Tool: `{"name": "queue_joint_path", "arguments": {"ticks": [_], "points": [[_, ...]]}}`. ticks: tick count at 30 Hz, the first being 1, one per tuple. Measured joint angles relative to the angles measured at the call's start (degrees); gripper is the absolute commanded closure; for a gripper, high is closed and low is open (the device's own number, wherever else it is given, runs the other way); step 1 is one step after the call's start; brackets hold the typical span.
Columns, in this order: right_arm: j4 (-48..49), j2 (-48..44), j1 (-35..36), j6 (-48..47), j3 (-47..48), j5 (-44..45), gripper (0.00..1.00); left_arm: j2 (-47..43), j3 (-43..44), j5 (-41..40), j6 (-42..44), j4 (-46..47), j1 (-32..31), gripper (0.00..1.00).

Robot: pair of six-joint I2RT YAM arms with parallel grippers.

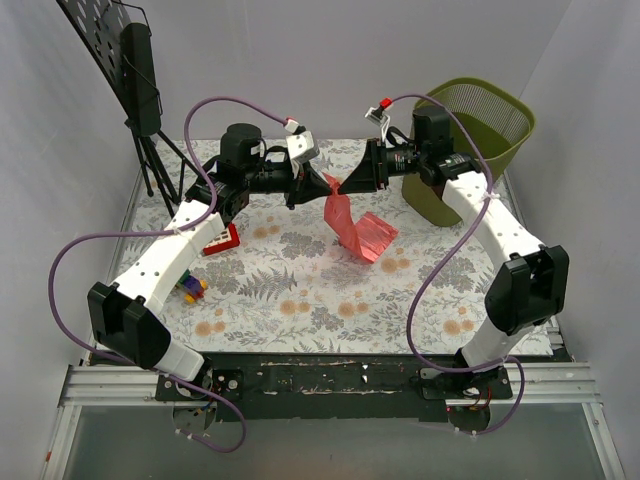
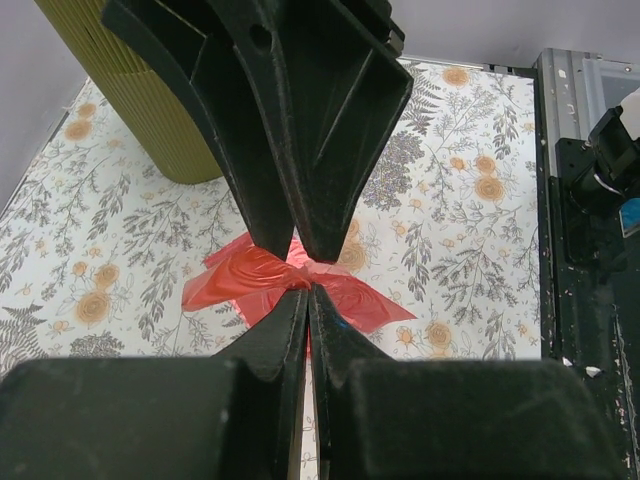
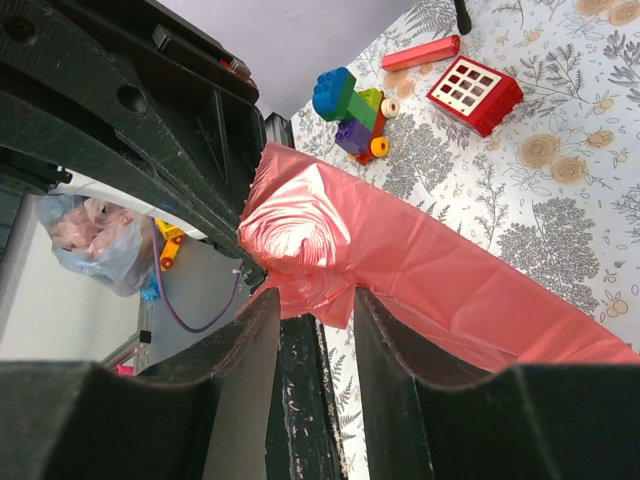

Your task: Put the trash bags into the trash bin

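As the left gripper (image 2: 308,296) pinches the red trash bag (image 1: 356,230) by its bunched top, right gripper (image 3: 316,302) jaws parted beside it, bag's tail draped on the counter (image 1: 320,295), trash bin (image 1: 500,112) to its right, apart.

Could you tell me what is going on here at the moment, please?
Both arms meet over the middle of the floral tablecloth, at a red trash bag. The left claw is shut on the bag's bunched top and holds that end up, while the rest trails on the cloth. The right claw is at the same spot, but whether it grips is unclear. The green trash bin stands at the far right, and the bag is not yet in it.
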Motion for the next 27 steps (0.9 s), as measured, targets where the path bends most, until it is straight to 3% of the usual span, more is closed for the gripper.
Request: {"name": "queue_joint_path", "arguments": {"ticks": [13, 20, 27], "points": [[3.7, 2.5, 0.5, 3.4, 1.1, -2.8, 0.57, 0.0, 0.0, -0.9, 0.0, -0.2, -0.4, 1.0], [5.2, 2.6, 0.9, 4.7, 1.7, -4.7, 0.53, 0.0, 0.0, -2.9, 0.0, -0.2, -0.6, 1.0], [5.6, 2.8, 1.5, 4.5, 1.8, -4.2, 0.66, 0.0, 0.0, -3.0, -0.7, 0.3, -0.6, 1.0]]}}
